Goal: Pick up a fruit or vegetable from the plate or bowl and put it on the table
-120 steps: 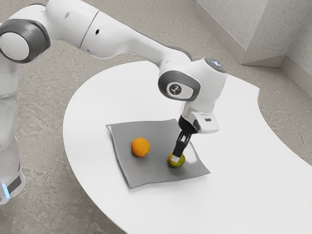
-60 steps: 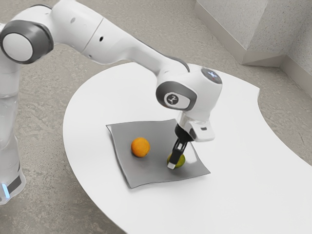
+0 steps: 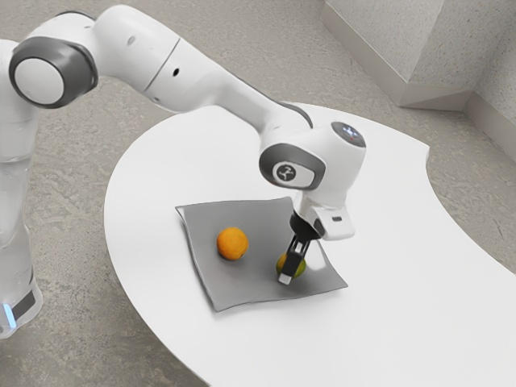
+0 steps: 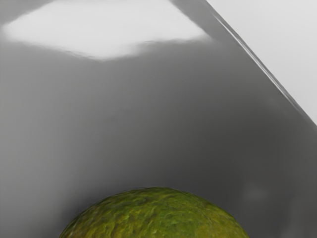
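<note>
Worktop (image 3: pixel 419 306): is supporting the plate.
Plate (image 3: pixel 242 286): is lying flat, grey.
Pincer (image 3: pixel 286 278): is slanting down over the plate; clenched or released, I cannot tell.
Orange (image 3: pixel 232 243): is resting on the plate.
Green fruit (image 3: pixel 301 267): is sitting on the plate, behind the pincer.

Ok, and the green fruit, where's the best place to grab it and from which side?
I'd come down from above and grip the green fruit on opposite sides at its widest part. It looks round, the gray plate lies beneath it, and the orange fruit sits well apart.
</note>
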You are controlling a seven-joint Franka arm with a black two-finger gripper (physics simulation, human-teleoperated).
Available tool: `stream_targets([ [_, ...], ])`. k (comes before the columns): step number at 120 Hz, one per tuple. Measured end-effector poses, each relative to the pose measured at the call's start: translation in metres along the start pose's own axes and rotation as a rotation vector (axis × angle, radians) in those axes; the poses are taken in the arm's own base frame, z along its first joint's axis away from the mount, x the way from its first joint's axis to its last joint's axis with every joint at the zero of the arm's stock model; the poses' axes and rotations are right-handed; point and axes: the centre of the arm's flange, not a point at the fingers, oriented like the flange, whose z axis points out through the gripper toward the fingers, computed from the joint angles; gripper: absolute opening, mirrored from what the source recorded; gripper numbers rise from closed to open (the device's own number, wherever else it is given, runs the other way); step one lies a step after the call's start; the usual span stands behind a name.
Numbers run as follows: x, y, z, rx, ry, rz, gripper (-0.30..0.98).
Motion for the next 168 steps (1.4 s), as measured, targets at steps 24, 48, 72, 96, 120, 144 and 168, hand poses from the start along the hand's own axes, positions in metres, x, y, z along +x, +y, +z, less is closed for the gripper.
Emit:
stream_targets([
  [24, 0.001, -0.002, 0.007, -0.001, 0.001, -0.002, 0.50],
  [48, 0.000, -0.003, 0.010, 0.013, -0.002, -0.003, 0.26],
  [72, 0.000, -0.004, 0.003, 0.024, 0.009, -0.014, 0.32],
  [96, 0.005, -0.011, -0.031, 0.058, 0.058, -0.018, 0.31],
  [120, 0.022, -0.040, -0.090, 0.114, 0.148, -0.043, 0.32],
  [144, 0.034, -0.117, -0.096, 0.155, 0.154, -0.135, 0.33],
  [168, 0.063, -0.151, -0.068, 0.150, 0.148, -0.157, 0.32],
])
